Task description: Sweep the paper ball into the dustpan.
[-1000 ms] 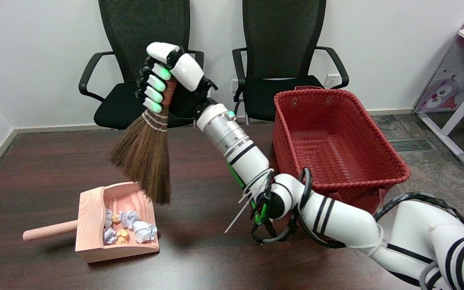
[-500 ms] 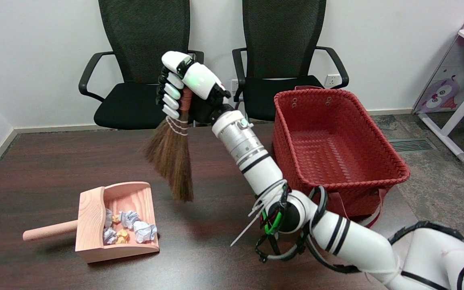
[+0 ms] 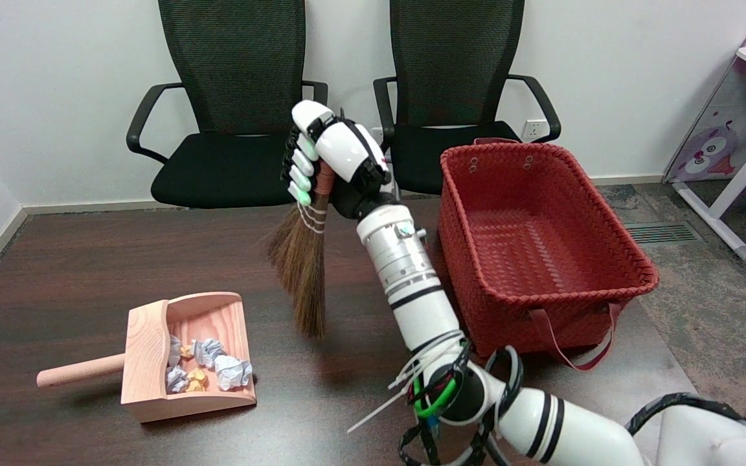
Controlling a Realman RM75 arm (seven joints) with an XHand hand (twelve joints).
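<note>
Here the fingers (image 3: 300, 169) of the right hand (image 3: 334, 162) are wrapped tightly around the reddish wound handle of a small broom (image 3: 305, 259), so most of the handle is hidden under them and only a short piece shows below the hand. The broom hangs nearly upright in the air, with its brown, stiff bristles pointing down; whether the tips touch the tabletop (image 3: 88, 259) I cannot tell. White thread bindings cross the bristles just below the grip. The forearm is partly white, partly ribbed metal, and loose cable ties and green wire stick out at the elbow, which is in view above the lower edge.

The paper balls (image 3: 208, 366), crumpled, grey-white and some yellow, lie inside the dustpan (image 3: 146, 343), to the lower left of the broom and apart from it. The dustpan is of pale pink wood with a round handle, and it rests flat on the dark tabletop. A red woven basket (image 3: 541, 291) stands to the right, beside the arm.
</note>
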